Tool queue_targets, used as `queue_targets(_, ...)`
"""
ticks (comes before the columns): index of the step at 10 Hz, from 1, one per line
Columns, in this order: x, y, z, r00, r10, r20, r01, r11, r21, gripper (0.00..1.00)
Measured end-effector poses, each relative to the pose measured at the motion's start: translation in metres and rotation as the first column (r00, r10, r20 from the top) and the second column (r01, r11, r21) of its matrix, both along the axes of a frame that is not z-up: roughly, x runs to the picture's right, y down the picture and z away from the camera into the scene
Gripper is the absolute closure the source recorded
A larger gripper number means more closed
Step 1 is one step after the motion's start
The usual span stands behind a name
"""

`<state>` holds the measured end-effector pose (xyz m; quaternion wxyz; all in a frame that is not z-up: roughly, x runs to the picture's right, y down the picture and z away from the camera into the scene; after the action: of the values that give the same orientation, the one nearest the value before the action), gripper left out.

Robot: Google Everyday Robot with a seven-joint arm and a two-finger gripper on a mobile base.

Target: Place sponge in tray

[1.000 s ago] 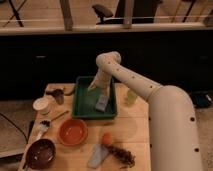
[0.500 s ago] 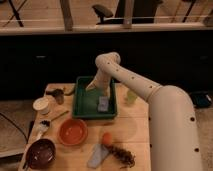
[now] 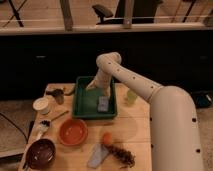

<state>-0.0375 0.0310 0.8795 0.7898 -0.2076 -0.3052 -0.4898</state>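
Observation:
The dark green tray (image 3: 85,107) stands at the back middle of the wooden table. The small pale grey-blue sponge (image 3: 103,104) lies inside the tray, towards its right side. My gripper (image 3: 95,85) hangs over the tray's back half, above and a little left of the sponge, apart from it. My white arm (image 3: 150,95) reaches in from the right.
An orange bowl (image 3: 73,132) and a dark brown bowl (image 3: 41,153) sit in front left. An orange ball (image 3: 107,138), a longer grey-blue flat piece (image 3: 97,155) and a dark cluster (image 3: 122,155) lie in front. A white cup (image 3: 42,105) is left, a pale green cup (image 3: 131,96) right of the tray.
The gripper has stayed in place over the tray; the sponge stays lying in the tray.

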Motion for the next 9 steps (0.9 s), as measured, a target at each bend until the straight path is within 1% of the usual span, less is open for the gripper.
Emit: queue_targets(9, -0.0006, -0.0006, 0.0007, 1.000, -0.005, 0.003, 0.005, 1.0000, -0.005, 0.20)
